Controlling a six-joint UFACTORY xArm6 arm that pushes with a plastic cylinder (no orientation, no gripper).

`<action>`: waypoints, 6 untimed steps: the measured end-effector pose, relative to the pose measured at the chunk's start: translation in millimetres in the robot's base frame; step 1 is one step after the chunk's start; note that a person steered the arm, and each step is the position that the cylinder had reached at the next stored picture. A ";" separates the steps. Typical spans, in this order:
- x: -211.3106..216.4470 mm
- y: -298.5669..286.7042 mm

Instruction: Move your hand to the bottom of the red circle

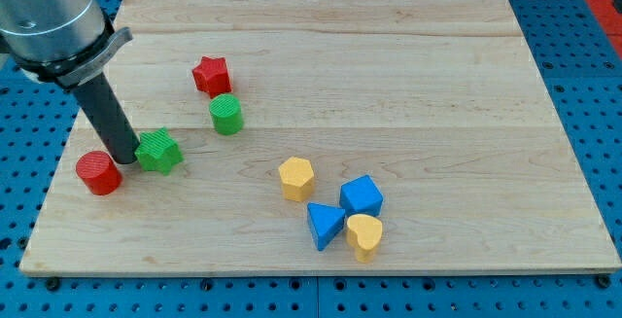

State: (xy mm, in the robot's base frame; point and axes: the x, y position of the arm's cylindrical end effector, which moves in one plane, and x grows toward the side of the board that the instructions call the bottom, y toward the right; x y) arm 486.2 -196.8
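Note:
The red circle is a short red cylinder lying near the board's left edge, low in the view. My tip rests on the board just to the right of it and slightly above, wedged between it and the green star. The tip looks to be touching or almost touching both blocks. The dark rod rises from the tip toward the view's top left, up to the grey arm body.
A red star and a green cylinder lie up and right of the tip. A yellow hexagon, blue cube, blue triangle and yellow heart cluster at lower centre. The wooden board sits on blue pegboard.

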 end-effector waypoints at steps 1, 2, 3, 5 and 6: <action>63.2 25.1; 101.6 26.2; 131.9 -15.2; 127.3 -76.6; 112.3 -105.9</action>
